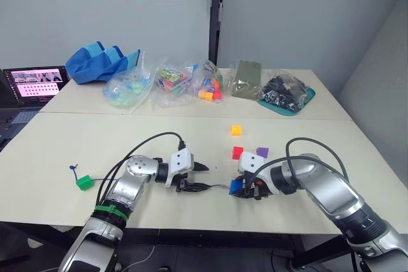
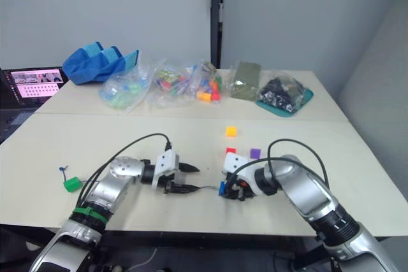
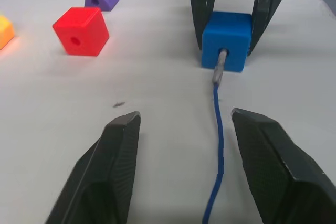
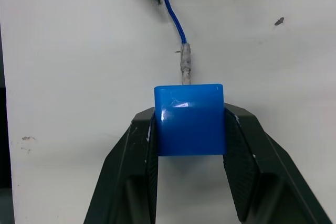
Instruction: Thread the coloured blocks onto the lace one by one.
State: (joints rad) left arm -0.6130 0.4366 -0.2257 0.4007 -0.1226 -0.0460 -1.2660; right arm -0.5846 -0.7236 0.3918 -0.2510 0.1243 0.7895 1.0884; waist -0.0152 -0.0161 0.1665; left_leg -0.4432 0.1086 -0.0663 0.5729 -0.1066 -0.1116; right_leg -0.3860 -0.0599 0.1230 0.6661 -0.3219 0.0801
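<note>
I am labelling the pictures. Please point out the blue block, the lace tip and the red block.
blue block [image 4: 189,119]: right wrist view, top face.
lace tip [image 3: 220,66]: left wrist view, pale stiff end.
red block [image 3: 81,31]: left wrist view, front face.

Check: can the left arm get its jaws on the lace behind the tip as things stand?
Probably yes. The left gripper is open, and the lace runs bare on the table between its fingers. The pale tip is already in the hole of the blue block, which the right gripper clamps.
</note>
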